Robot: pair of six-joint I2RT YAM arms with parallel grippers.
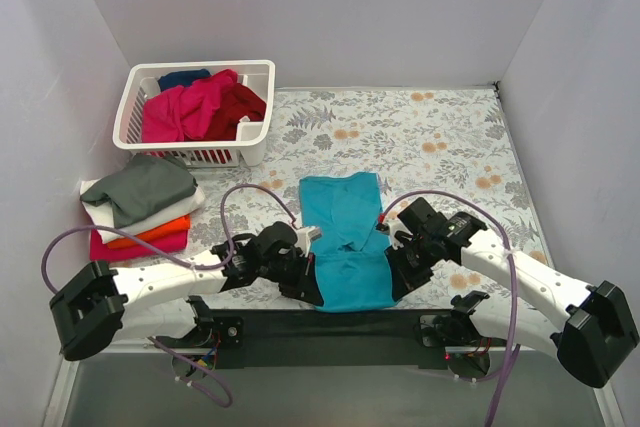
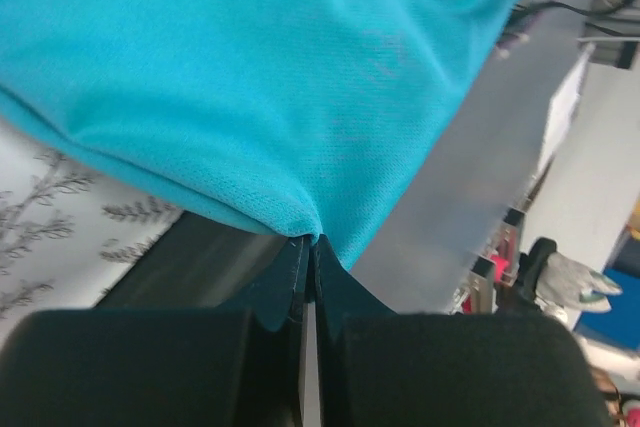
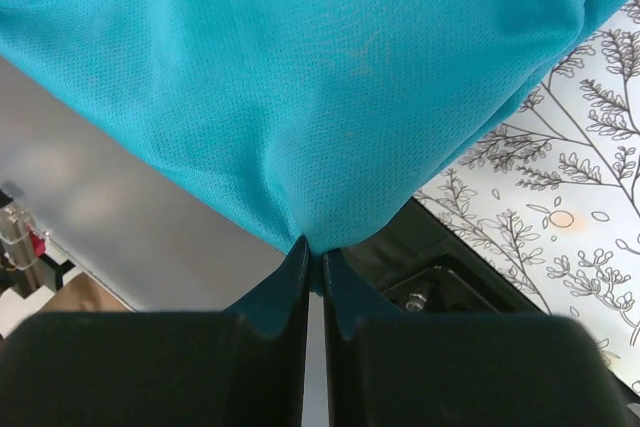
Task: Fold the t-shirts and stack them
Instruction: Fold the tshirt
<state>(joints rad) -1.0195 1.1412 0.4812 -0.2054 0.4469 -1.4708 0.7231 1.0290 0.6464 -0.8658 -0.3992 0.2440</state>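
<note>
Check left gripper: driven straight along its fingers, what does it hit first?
The teal t-shirt itself: the left gripper is shut on its edge, with cloth filling the view ahead. Top view suggests the right gripper lies beyond, across the shirt; depth unclear.

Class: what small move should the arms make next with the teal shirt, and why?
Probably lift both near corners together and carry them toward the far end. The left gripper and right gripper each pinch the near edge of the teal t-shirt, which lies long and narrow.
</note>
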